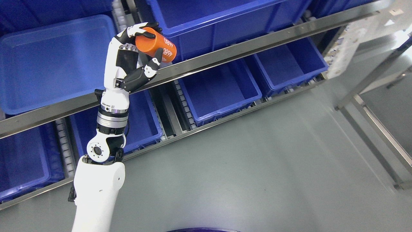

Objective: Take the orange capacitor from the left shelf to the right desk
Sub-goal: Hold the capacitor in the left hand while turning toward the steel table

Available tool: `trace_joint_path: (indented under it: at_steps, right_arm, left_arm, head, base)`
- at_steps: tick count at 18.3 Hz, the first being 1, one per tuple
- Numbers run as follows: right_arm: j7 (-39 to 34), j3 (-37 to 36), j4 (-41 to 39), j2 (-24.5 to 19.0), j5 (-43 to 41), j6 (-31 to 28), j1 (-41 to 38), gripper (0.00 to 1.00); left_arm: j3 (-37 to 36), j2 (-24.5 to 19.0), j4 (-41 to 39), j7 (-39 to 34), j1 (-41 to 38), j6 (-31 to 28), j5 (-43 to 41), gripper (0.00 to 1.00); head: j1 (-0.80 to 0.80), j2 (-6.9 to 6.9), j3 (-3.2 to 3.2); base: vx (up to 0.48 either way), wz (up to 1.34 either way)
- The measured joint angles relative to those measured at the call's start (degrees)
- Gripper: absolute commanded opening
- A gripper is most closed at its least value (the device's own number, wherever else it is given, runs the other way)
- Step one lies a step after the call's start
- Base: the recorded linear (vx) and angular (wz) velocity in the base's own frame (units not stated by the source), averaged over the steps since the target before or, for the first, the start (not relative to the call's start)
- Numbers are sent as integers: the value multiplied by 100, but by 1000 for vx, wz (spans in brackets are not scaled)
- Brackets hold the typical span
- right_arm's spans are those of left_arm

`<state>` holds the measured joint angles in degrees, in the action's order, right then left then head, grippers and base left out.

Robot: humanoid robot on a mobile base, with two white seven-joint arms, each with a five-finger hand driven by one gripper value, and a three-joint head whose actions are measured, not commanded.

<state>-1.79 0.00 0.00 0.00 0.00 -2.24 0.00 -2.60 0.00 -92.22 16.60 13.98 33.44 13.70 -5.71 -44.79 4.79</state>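
My left hand [146, 48] is raised in front of the shelf and shut on the orange capacitor [156, 45], a short orange cylinder with white print. The fingers [138, 30] curl over its top and the thumb [154, 66] presses its lower side. The capacitor lies tilted, held in the air before the upper row of blue bins, just above the metal shelf rail [225, 53]. My left arm comes up from the lower left. My right hand is out of view.
Blue plastic bins [54, 61] fill the shelf in two rows, with a lower bin [219, 90] right of my hand. Grey floor [257, 167] spreads below. A metal frame [370, 112] stands at the right edge.
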Motion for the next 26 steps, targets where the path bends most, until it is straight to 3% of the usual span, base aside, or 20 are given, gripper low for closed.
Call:
trace_joint_path:
  at_steps: [15,26]
  right_arm:
    - [-8,0,0,0,0,0,0,100]
    - [-2,0,0,0,0,0,-3,100]
  left_arm:
    - [177,0,-3,0,-121,38,0,1]
    - [55,0,29,0,-71,46,1,2]
  head:
    - [0,0,0]
    - [0,0,0]
  base:
    - [14,-587]
    - [168,-682]
